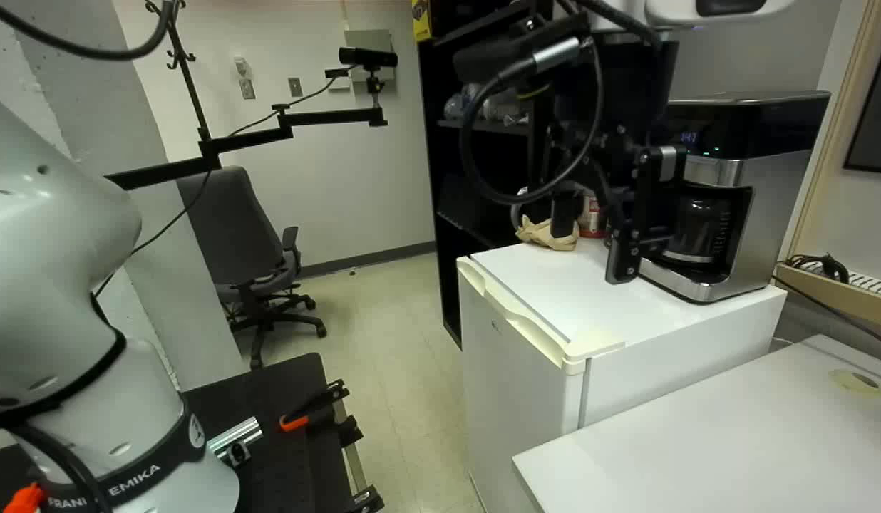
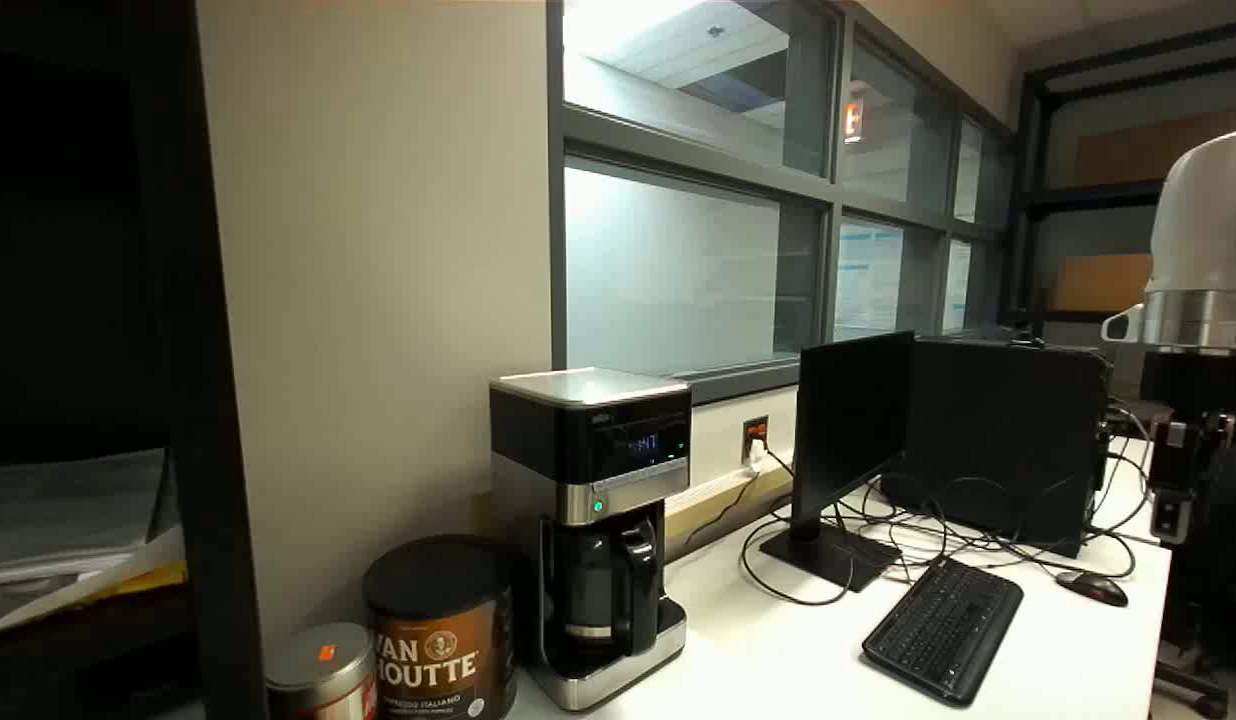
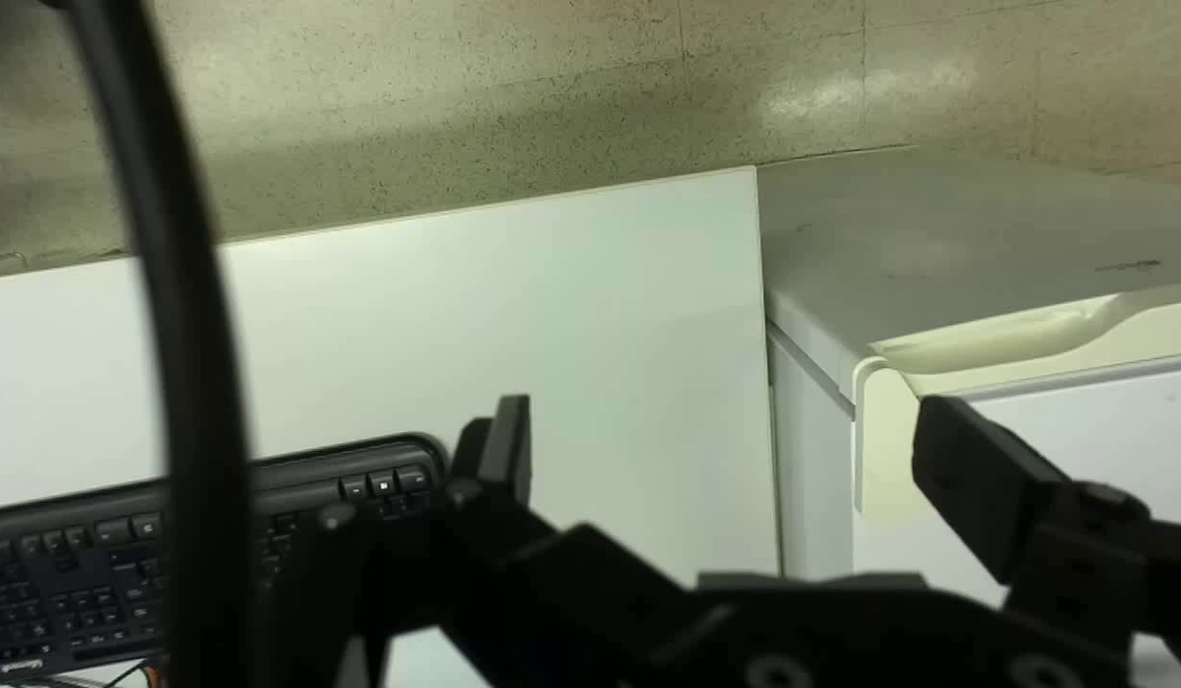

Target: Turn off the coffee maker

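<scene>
Atop the mini fridge (image 1: pixel 519 381): drip coffee maker (image 2: pixel 580 500), control panel (image 2: pixel 628 452) outward, presumably for reach.
Green light (image 2: pixel 598 506): perhaps the power switch; too small to tell.
Pincer (image 3: pixel 722 430): spread wide, gripping nothing; pressing should need no grasp.

your gripper (image 1: pixel 592 249) is hanging in an exterior view, fingers (image 1: pixel 621 260) standing apart, partly covering the coffee maker (image 1: pixel 758 178) | it is standing on the white mini fridge (image 1: pixel 522 363), its display (image 1: pixel 688 137) glowing | a white table (image 1: pixel 704 434) is running beside the fridge | an office chair (image 1: pixel 230 228) is standing farther back
</scene>
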